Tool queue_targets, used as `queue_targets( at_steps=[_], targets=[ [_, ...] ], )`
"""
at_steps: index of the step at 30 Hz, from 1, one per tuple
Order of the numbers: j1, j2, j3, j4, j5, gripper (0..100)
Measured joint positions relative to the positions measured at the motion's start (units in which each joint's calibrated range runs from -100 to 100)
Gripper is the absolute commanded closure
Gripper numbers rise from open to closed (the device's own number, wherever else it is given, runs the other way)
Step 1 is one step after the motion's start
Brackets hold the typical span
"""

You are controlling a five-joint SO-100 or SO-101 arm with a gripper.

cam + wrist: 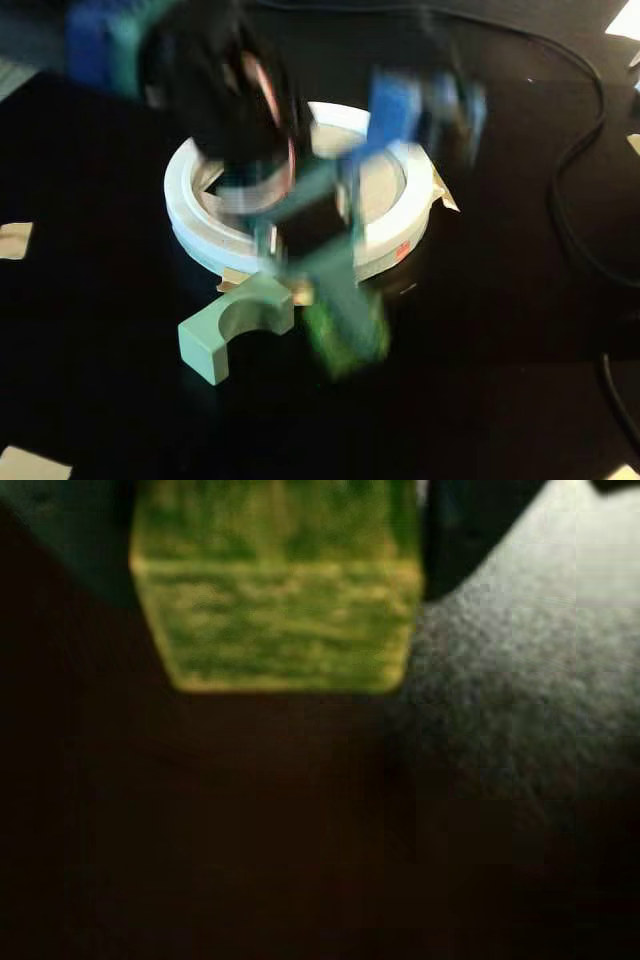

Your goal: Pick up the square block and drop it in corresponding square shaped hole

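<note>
In the wrist view a green square block (275,585) fills the top of the frame, held between the two dark fingers (80,540) of my gripper (275,580). In the fixed view the arm is motion-blurred; the gripper (345,335) hangs above the black table in front of the white round shape-sorter (390,235), with the green block (345,330) blurred at its tip. The sorter's holes are mostly hidden behind the arm.
A pale green arch-shaped block (232,325) lies on the black table just left of the gripper. Black cables (575,190) run along the right side. Pale patches show at the mat's left edge (14,240) and at its corners.
</note>
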Motion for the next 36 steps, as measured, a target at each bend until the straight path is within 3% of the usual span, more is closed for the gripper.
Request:
queue_targets(
  at_steps=[4,12,15,21,24,30,36],
  targets=[
    [-3.50,-6.87,0.10,6.60,0.24,68],
    [-19.98,-24.88,0.00,30.46,0.24,68],
    [-27.07,-26.48,0.00,34.24,0.24,68],
    [-32.17,-27.28,6.73,35.40,0.24,68],
    [-32.87,-27.46,13.27,30.16,0.24,68],
    [-37.16,-27.46,34.16,7.08,0.24,68],
    [-41.86,-24.52,41.58,-8.34,0.24,68]
  ],
)
